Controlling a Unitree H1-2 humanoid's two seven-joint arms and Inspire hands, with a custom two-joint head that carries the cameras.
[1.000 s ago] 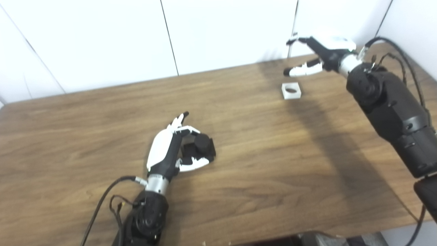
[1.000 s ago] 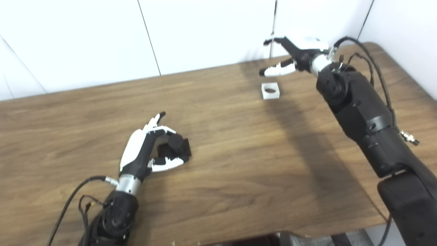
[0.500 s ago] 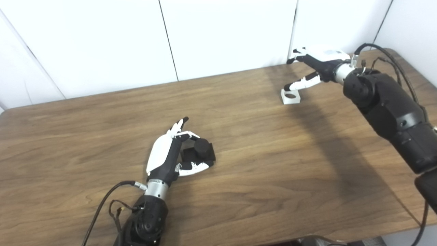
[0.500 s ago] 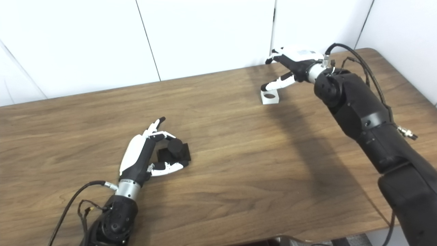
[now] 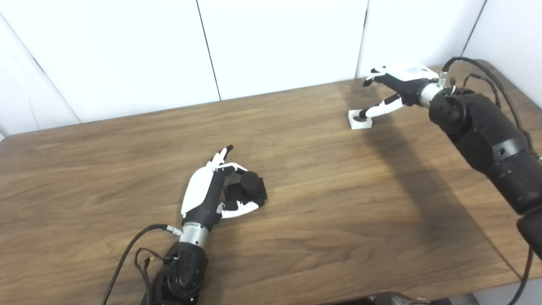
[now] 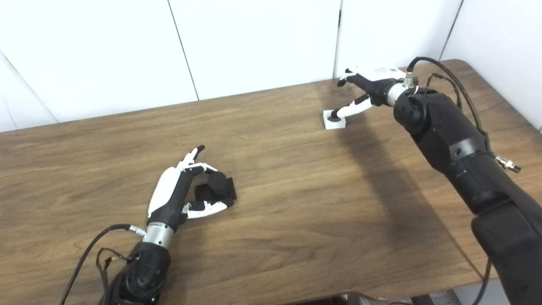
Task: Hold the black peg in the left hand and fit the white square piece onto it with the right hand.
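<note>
Right hand (image 5: 398, 87) has come down since a second ago: it hung above the white piece (image 5: 360, 119), now its thumb tip sits over the piece's hole. The camera also shifted between frames, so part of that change is view motion. Left hand (image 5: 214, 190) and peg (image 5: 247, 186) look unchanged.

Hard to read:
- Thumb tip covers only part of the hole; can't tell if it touches the piece or only hovers over it.
- Right fingers (image 6: 351, 78) curl past the piece at its 1 o'clock, clear of it. Hand is spread, not clamped on anything.
- Peg's base is partly behind the left fingers; black on black, so the edges merge. The round post stands upright on a flat square base.
- Right forearm is cut off at the frame's right edge, left arm at the bottom edge.

Positions:
- White piece lies flat on the table (image 5: 317, 220), far side, about 1 o'clock from the table's centre, well apart from the peg.
- Peg rests on the table near centre, at 3 o'clock of the left palm, cupped between fingers above and thumb below. Contact is unclear, so I can't call it a firm grip; the peg is not lifted.
</note>
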